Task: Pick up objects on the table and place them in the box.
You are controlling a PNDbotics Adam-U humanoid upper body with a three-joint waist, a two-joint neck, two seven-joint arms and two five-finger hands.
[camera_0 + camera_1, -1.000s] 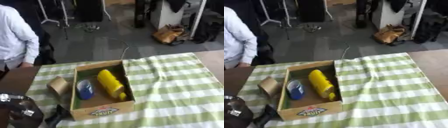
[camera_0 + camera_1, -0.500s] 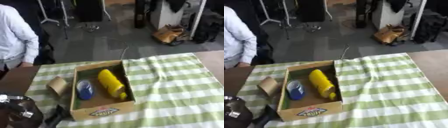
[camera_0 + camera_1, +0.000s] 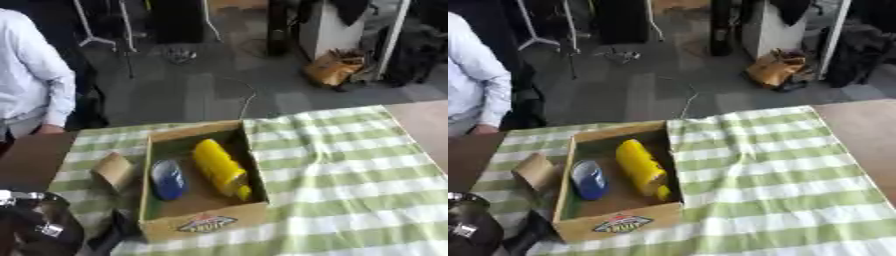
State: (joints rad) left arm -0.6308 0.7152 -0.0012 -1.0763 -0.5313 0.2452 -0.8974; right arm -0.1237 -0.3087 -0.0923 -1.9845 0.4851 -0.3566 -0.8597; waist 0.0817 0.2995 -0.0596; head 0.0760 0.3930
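Note:
An open cardboard box (image 3: pixel 206 227) stands on the green-and-white checked cloth (image 3: pixel 350 170), left of the middle. Inside it lie a yellow bottle-shaped object (image 3: pixel 219 167) and, to its left, a blue oval object (image 3: pixel 168 179). My left arm (image 3: pixel 35 230), black with a silver joint, comes in at the lower left corner. A dark part of my left hand (image 3: pixel 109 234) shows low beside the box's left front corner. My right hand is in neither view.
A brown cardboard tube lies on the cloth at the box's left side. Bare brown table (image 3: pixel 864 125) shows at the right beyond the cloth. A person in a white shirt (image 3: pixel 35 85) stands at the far left edge.

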